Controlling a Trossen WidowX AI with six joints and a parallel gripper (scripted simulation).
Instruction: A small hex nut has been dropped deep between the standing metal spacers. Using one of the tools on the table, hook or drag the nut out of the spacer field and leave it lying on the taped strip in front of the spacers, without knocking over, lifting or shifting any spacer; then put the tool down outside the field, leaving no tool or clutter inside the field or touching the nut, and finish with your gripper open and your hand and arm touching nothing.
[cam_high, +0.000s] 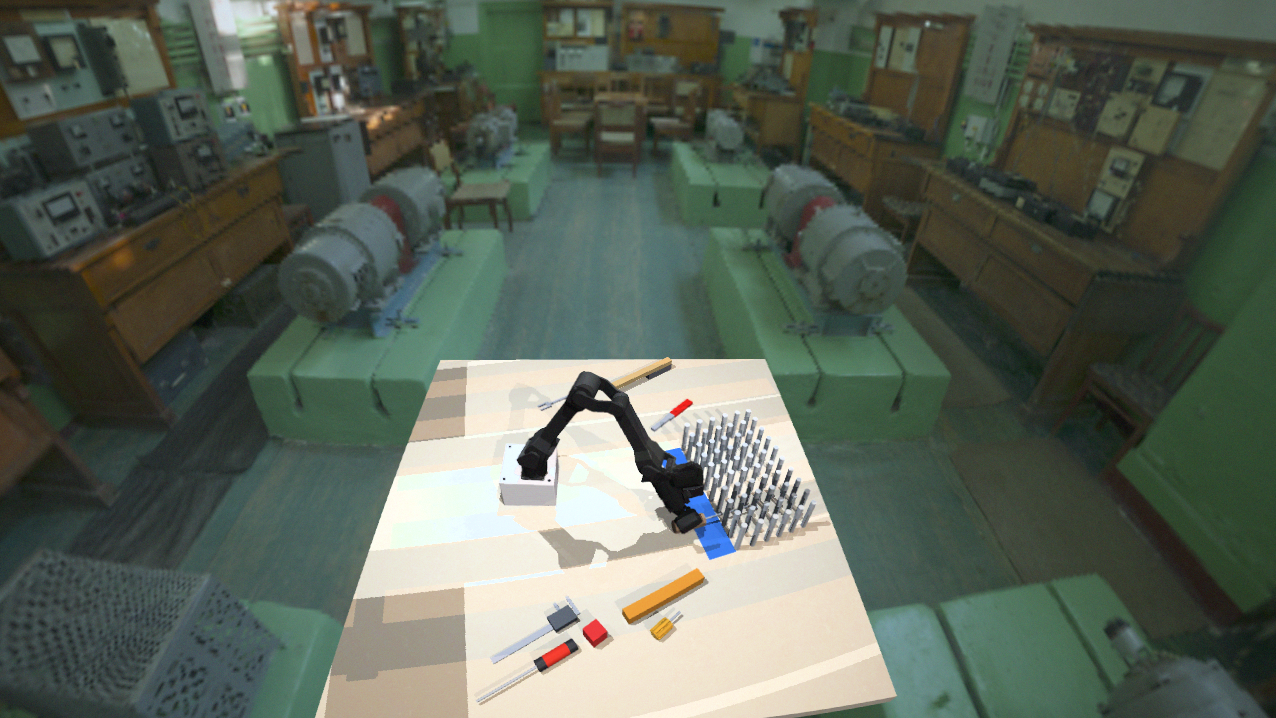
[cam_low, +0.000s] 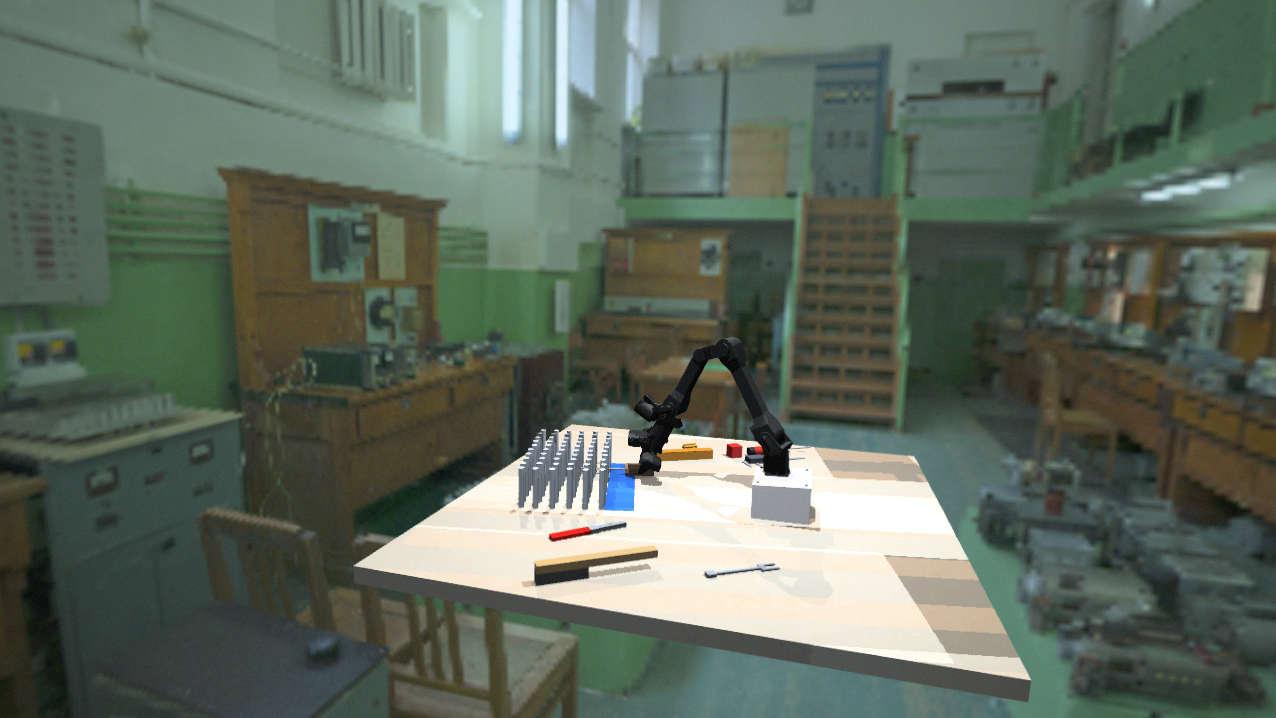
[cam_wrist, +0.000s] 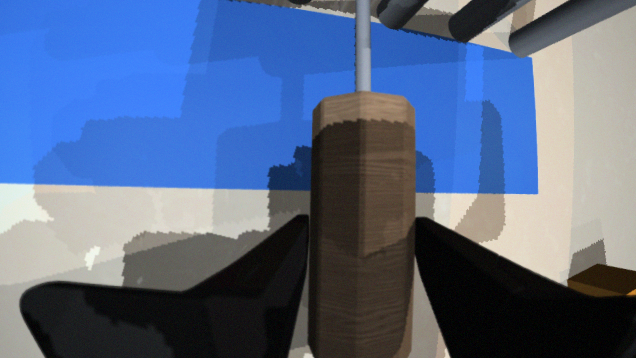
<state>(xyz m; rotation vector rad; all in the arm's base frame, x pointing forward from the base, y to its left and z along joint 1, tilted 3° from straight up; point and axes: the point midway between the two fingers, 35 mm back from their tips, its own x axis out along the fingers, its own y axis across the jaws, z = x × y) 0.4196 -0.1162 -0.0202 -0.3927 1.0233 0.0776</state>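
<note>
My gripper (cam_high: 696, 521) (cam_low: 637, 468) (cam_wrist: 361, 227) is shut on the wooden handle (cam_wrist: 362, 165) of a tool, low over the near edge of the blue taped strip (cam_high: 716, 542) (cam_low: 620, 497) (cam_wrist: 125, 145). The tool's thin grey metal rod (cam_wrist: 363, 55) points ahead across the strip to the spacers' front row and runs out of the top of the wrist view; its far end is hidden. The metal spacers (cam_high: 739, 534) (cam_low: 522, 489) (cam_wrist: 565, 31) stand upright in rows beyond the strip. I cannot make out the hex nut in any view.
An orange bar (cam_high: 664, 595) (cam_low: 687, 454), yellow tool (cam_high: 661, 628), red cube (cam_high: 595, 634) (cam_low: 733, 450), caliper (cam_high: 562, 617) and red-black screwdriver (cam_high: 556, 656) lie on one side. A red-handled tool (cam_high: 681, 409) (cam_low: 569, 534), brush (cam_low: 596, 559) and wrench (cam_low: 742, 569) lie on the other.
</note>
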